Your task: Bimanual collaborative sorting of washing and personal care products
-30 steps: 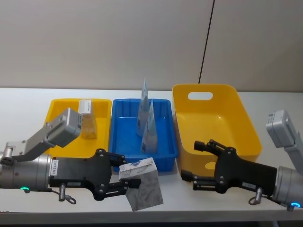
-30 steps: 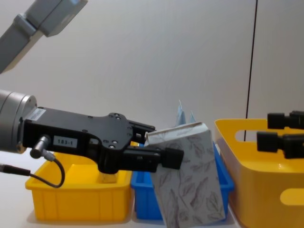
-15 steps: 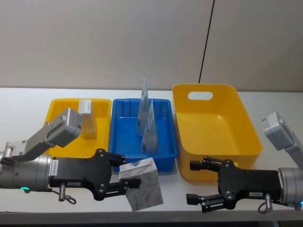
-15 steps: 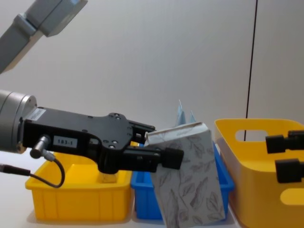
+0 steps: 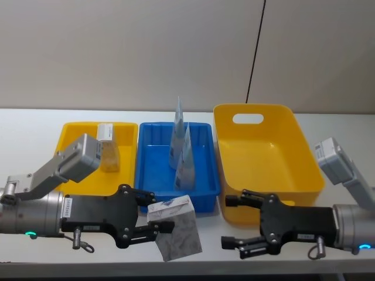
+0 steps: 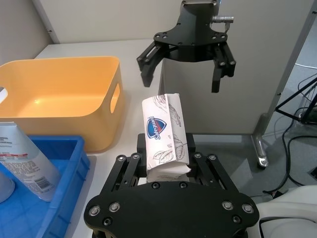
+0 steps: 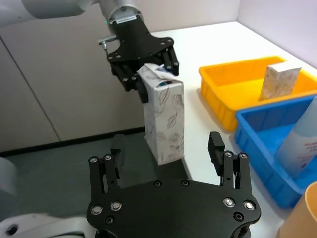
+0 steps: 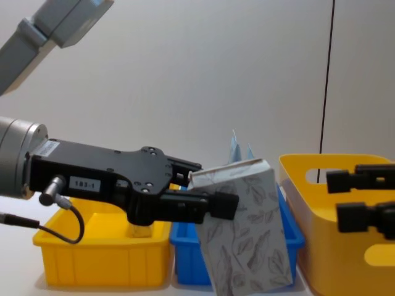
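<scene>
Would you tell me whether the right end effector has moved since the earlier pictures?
Yes: the right end effector has moved left along the large yellow bin's front, towards the pack.

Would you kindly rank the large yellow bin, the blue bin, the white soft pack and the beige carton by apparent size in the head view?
1. large yellow bin
2. blue bin
3. white soft pack, though it is nearer the camera, so its lead over the carton is unsure
4. beige carton
</scene>
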Tool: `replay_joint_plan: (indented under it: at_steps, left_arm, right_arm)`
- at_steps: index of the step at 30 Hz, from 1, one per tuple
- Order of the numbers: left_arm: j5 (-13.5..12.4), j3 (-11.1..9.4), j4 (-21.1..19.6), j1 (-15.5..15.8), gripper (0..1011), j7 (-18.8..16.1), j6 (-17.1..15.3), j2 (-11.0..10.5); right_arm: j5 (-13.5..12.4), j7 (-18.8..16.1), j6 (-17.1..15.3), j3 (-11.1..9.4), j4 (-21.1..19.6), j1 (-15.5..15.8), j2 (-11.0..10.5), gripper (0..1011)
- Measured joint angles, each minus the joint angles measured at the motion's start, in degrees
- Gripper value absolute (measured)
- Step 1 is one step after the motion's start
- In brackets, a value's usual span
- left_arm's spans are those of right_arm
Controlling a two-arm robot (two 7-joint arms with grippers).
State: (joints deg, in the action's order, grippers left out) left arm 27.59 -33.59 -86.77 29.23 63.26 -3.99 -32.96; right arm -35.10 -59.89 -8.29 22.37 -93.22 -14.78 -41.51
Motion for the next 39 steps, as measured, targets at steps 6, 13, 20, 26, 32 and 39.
replay_joint_plan:
  at_steps: [6, 13, 20, 26, 32, 39]
  left_arm:
    - [0.0, 0.0, 0.0, 0.0, 370, 0.0, 0.0, 0.0]
    - [0.0, 0.0, 0.0, 0.0, 370, 0.0, 0.0, 0.0]
    - [0.0, 0.0, 0.0, 0.0, 370, 0.0, 0.0, 0.0]
    - [0.0, 0.0, 0.0, 0.0, 370, 0.0, 0.0, 0.0]
    - [0.0, 0.0, 0.0, 0.0, 370, 0.0, 0.0, 0.0]
    - [0.0, 0.0, 0.0, 0.0, 370, 0.0, 0.0, 0.0]
  right_arm:
    - [0.87, 1.34, 2.1, 0.9, 0.92, -0.44, 1.73, 1000]
    - [2.02, 2.05, 3.64, 2.41, 2.07, -1.18, 3.18, 1000]
    - [2.96, 1.97, 4.09, 4.05, 3.1, -2.22, 3.91, 1000]
    - [3.48, 1.71, 4.03, 5.35, 3.98, -3.22, 4.5, 1000]
    - [3.83, 1.53, 3.59, 6.48, 4.81, -4.13, 5.14, 1000]
    - [4.04, 0.71, 2.64, 8.09, 5.87, -5.58, 5.89, 1000]
